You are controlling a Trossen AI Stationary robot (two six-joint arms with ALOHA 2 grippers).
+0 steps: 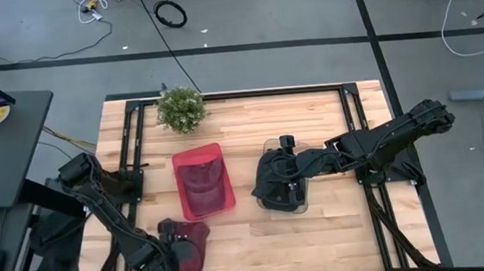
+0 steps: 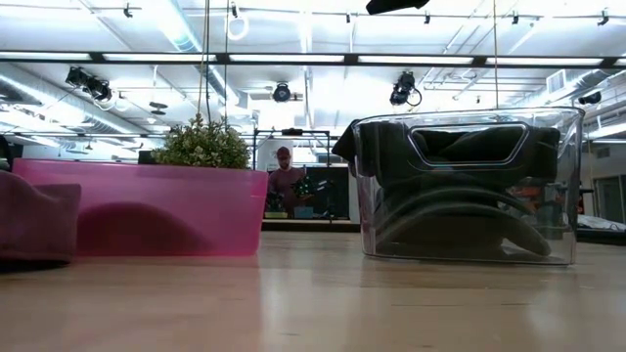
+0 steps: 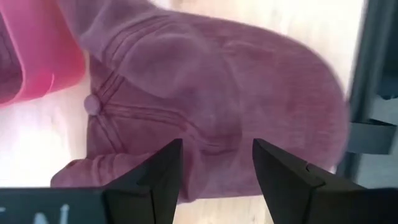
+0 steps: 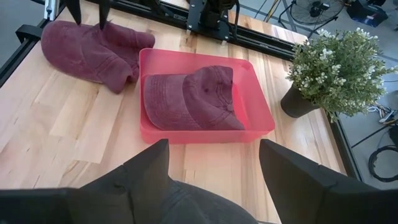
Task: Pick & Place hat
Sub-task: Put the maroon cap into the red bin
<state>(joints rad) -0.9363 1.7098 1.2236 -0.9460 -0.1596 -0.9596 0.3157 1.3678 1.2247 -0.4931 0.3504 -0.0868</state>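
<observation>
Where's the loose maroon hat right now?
High view: the maroon hat lies on the table's near-left edge, just outside the pink bin, with the left gripper open over it.

Bare wood (image 1: 258,234) between pink bin (image 1: 217,151) and clear bin (image 1: 302,202)

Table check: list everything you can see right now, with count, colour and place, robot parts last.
Maroon hat in bin: one, lying inside the pink bin.
Maroon hat on table: one, on the wood near the table's front edge, under the left gripper.
Pink bin: one, translucent pink, centre-left of table.
Clear bin: one, transparent, right of the pink bin, holding dark hats.
Dark hats: black, piled in the clear bin; count unclear.
Potted plant: one, green with small white flowers, at the table's back edge.
Table: one, light wood.
Left gripper: fingers open over the maroon hat on table.
Right gripper: fingers open, over the clear bin.
</observation>
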